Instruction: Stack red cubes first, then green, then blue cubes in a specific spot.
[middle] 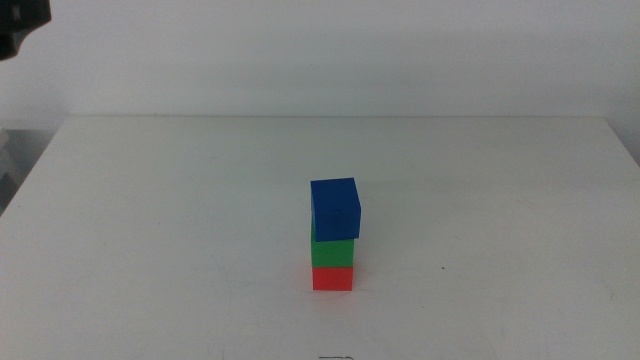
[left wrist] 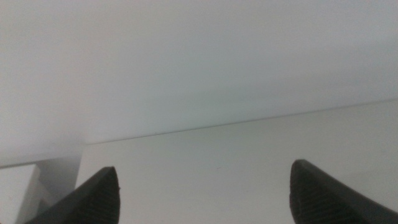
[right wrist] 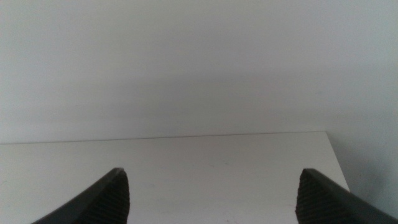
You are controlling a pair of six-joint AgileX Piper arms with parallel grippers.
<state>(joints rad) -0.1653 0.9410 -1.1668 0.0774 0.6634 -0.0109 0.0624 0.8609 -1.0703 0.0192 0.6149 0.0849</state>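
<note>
In the middle view a three-cube tower stands on the white table point(middle: 150, 220), a little right of centre and toward the front. The red cube point(middle: 332, 278) is at the bottom, the green cube point(middle: 332, 252) rests on it, and the blue cube point(middle: 335, 208) sits on top, twisted slightly and overhanging a bit to the right. No gripper touches the tower. My left gripper point(left wrist: 205, 199) is open over bare tabletop, holding nothing. My right gripper point(right wrist: 211, 199) is likewise open and empty. Only part of my left arm shows in the middle view, and neither wrist view shows the cubes.
The table's far edge point(middle: 340, 117) meets a plain pale wall. A dark part of my left arm hangs at the upper left corner of the middle view. The table's corner and side edge point(right wrist: 333, 155) show in the right wrist view.
</note>
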